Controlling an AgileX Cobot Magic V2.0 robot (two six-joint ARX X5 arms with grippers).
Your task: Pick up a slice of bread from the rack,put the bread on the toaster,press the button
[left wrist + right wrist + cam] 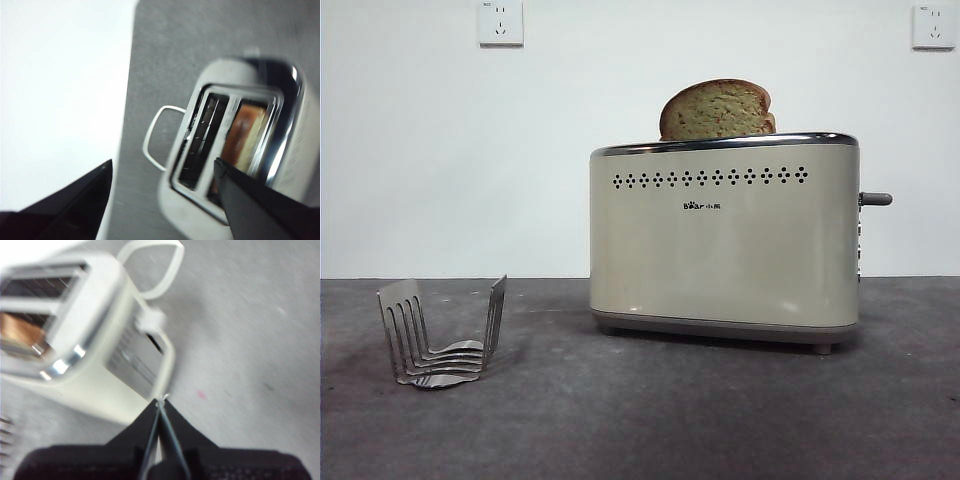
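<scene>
The slice of bread point(718, 110) stands upright in a slot of the cream toaster point(720, 240), its rounded top above the chrome rim. The metal rack point(440, 335) stands empty at the left on the table. Neither arm shows in the front view. In the left wrist view my left gripper point(162, 162) is open and empty above the toaster point(290, 150), with the bread point(245, 135) in one slot. In the right wrist view my right gripper point(161, 399) is shut and empty, above the toaster's lever end point(150, 320). The bread point(20, 332) shows in its slot there too.
The toaster's lever point(876, 199) sticks out on its right side. A white cord loop point(155, 135) lies on the grey table behind the toaster and also shows in the right wrist view point(165, 270). Two wall sockets point(500, 22) are on the white wall.
</scene>
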